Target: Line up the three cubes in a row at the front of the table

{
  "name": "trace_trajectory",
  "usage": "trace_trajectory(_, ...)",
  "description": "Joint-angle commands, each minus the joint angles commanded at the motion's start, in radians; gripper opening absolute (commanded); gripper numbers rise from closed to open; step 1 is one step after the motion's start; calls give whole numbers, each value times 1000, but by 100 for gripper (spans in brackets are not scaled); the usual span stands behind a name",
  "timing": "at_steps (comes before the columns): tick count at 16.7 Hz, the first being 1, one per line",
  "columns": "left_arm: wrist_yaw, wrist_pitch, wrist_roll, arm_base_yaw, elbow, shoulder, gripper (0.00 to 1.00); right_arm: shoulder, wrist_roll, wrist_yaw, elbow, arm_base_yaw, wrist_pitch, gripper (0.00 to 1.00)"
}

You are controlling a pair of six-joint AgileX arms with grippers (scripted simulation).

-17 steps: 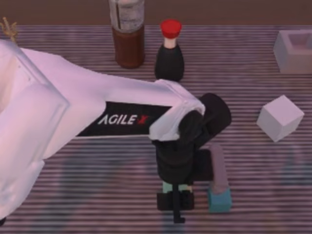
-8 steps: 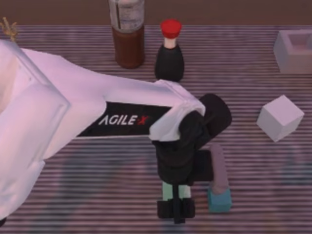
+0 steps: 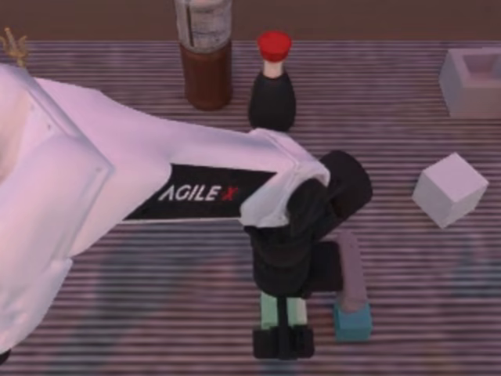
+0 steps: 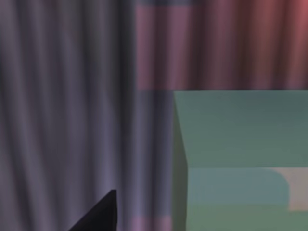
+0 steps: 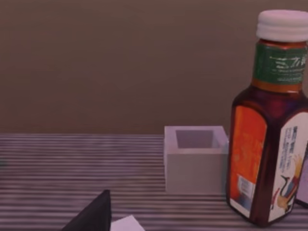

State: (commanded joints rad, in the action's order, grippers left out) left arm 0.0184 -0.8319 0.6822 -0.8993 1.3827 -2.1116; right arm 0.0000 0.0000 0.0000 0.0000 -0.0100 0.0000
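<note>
Left gripper (image 3: 282,341) reaching down at the table's (image 3: 156,313) front edge, fingers open over the mint-green cube (image 3: 282,311), teal-blue cube (image 3: 353,322) sitting just to its right, lilac-white cube (image 3: 449,189) lying well apart, farther right and back.

1. Left arm (image 3: 141,188), white with AGILEX lettering, reaches from the left edge across to the front centre of the striped table (image 3: 438,313).
2. Left gripper (image 3: 282,338) points down at the front edge, over the mint-green cube (image 3: 282,311); only a strip of cube shows between wrist and fingers.
3. Teal-blue cube (image 3: 352,323) sits just right of the gripper, near the green one, not touching.
4. Lilac-white cube (image 3: 449,189) lies well apart, right side, turned at an angle.
5. Hollow square block (image 3: 472,82) at the back right.
6. Brown bottle (image 3: 205,55) and a black bottle with red cap (image 3: 272,82) stand side by side at the back centre.
7. Small golden spiky thing (image 3: 14,47) at the back left; too small to tell.
</note>
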Motion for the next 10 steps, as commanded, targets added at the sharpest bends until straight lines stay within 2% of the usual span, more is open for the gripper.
trace_trajectory(10,-1,-245,0,21,146,98,100,0,0,0,0,0,0,100)
